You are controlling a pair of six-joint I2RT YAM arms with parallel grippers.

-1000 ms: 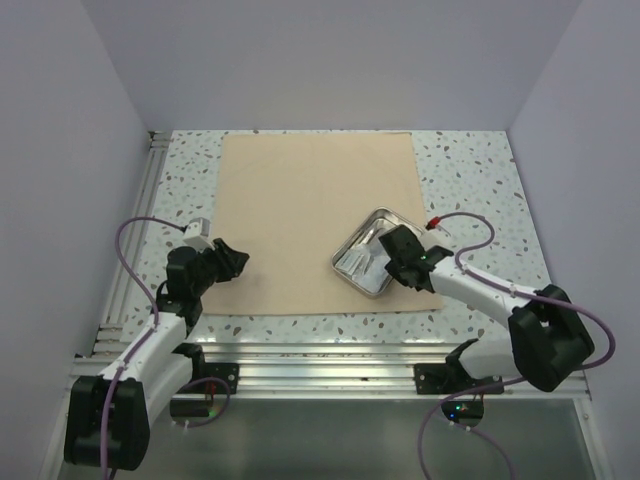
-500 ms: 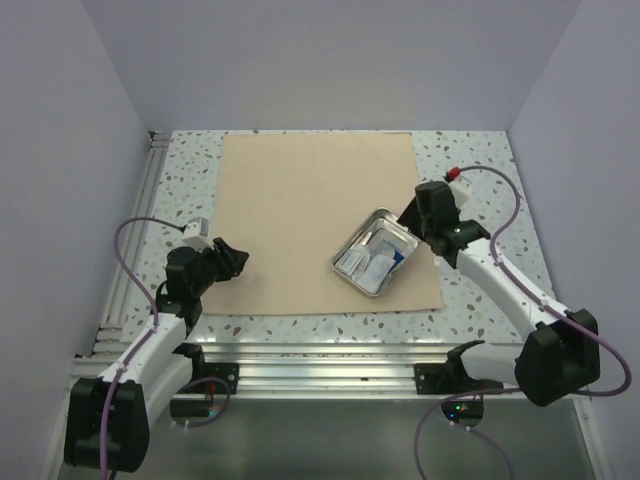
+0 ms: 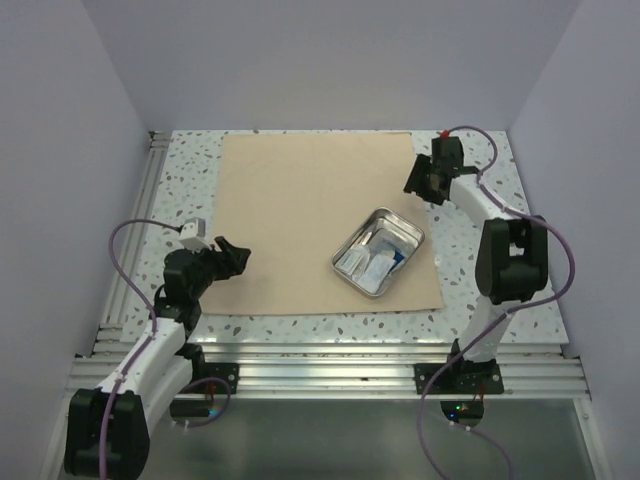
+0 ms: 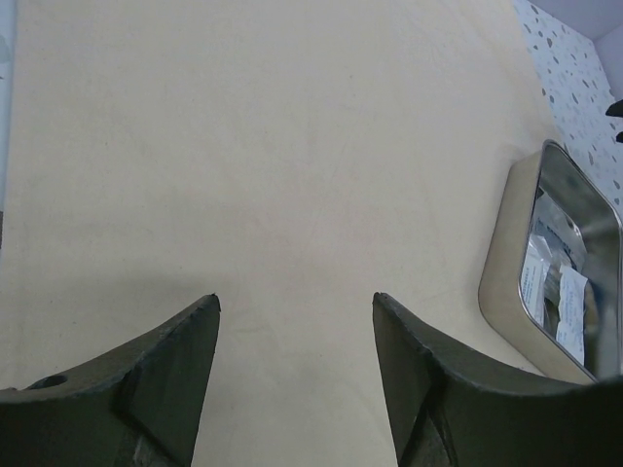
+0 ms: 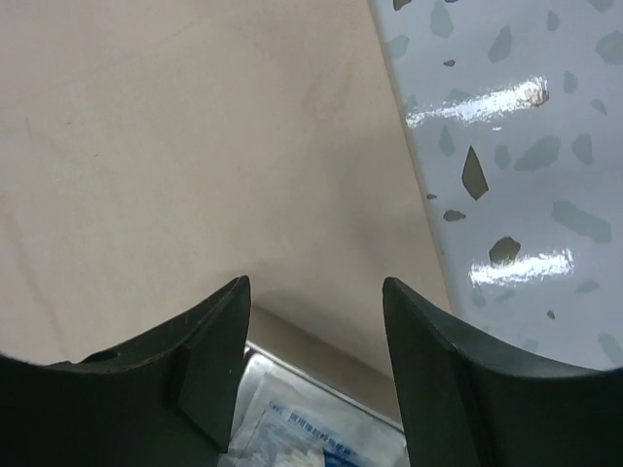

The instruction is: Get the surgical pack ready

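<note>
The beige wrap sheet (image 3: 300,200) lies flat on the table. The steel tray (image 3: 415,232) sits on its near right part, with white sachets (image 3: 368,262) inside; thin tools in it are too small to tell apart. My left gripper (image 3: 235,258) is open and empty over the sheet's near left edge. In the left wrist view it (image 4: 296,300) hovers over the sheet (image 4: 273,146), with the tray (image 4: 496,282) to the right. My right gripper (image 3: 420,185) is open and empty by the sheet's right edge, beyond the tray. In the right wrist view it (image 5: 316,282) frames the tray rim (image 5: 331,355) and a sachet (image 5: 311,438).
The speckled table (image 3: 480,180) shows around the sheet and in the right wrist view (image 5: 516,146). A metal rail (image 3: 135,230) runs down the left side and rails (image 3: 320,355) cross the near edge. Grey walls close in the back and sides.
My right arm has swung from the tray's near right side up and away to the sheet's far right edge. The tray stays in place. My left gripper has barely moved.
</note>
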